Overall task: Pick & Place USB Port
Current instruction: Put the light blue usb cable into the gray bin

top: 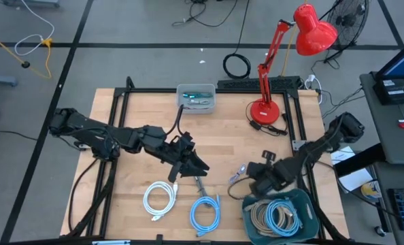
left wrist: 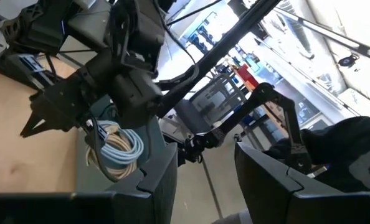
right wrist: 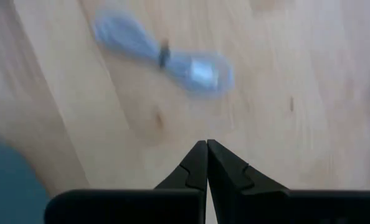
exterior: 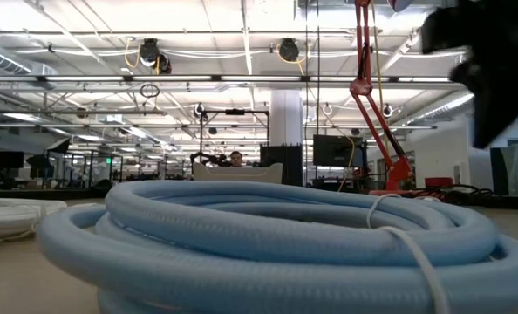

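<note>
Seen from above, the pale wooden table (top: 134,146) fills the middle of the frame. The left gripper (top: 194,165) hangs just below centre, with a coiled light-blue cable (top: 205,211) further down, near the bottom edge; a coiled white cable (top: 160,201) lies to the left of that one. The right gripper (top: 256,175) sits right of centre. Just to its left a small silvery bundled USB cable (top: 239,171) lies on the wood. Directly below the right gripper, in the lower right, a teal fabric bin (top: 309,204) holds more coiled cables. A red desk lamp (top: 283,64) stands at upper right, and a small grey tray (top: 196,98) sits at the table's top edge.

At table height, the light-blue coil (exterior: 268,235) swells across the lower frame, with the lamp's red arm (exterior: 377,113) rising at right.

From the left wrist, its own fingers (left wrist: 163,180) stand apart with a clear gap. The other arm's gripper (left wrist: 45,115) appears at left above the bin (left wrist: 151,140).

From the right wrist, its fingers (right wrist: 200,163) are pressed together, holding nothing, and the silvery bundle (right wrist: 172,59) lies blurred on the wood in the upper middle.
</note>
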Available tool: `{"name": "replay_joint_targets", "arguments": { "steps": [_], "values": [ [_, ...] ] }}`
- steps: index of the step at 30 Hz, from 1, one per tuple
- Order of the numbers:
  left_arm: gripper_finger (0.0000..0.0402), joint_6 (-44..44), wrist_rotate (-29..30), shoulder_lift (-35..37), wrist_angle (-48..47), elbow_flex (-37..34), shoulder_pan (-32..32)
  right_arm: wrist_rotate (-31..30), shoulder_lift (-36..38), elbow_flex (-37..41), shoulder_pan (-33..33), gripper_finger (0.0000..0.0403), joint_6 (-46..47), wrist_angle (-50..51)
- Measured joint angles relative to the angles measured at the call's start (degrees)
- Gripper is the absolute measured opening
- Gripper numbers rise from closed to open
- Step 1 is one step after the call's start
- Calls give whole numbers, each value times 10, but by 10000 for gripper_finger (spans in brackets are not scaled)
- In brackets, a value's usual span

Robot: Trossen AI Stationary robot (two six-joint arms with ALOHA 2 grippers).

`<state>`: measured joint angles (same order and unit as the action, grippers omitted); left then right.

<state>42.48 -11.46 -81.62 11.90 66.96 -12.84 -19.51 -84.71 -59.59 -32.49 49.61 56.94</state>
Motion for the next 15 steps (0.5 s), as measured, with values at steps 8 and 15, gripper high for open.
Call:
{"name": "replay_joint_targets", "arguments": {
  "steps": [8, 15],
  "values": [
    [161, 0, 0, 0, -2, 0, -6, 90, 0, -109, 64, 0, -124, -3],
    [161, -2, 0, 0, -3, 0, -23, 245, 1, -219, 13, 0, -147, 73]
  ]
}}
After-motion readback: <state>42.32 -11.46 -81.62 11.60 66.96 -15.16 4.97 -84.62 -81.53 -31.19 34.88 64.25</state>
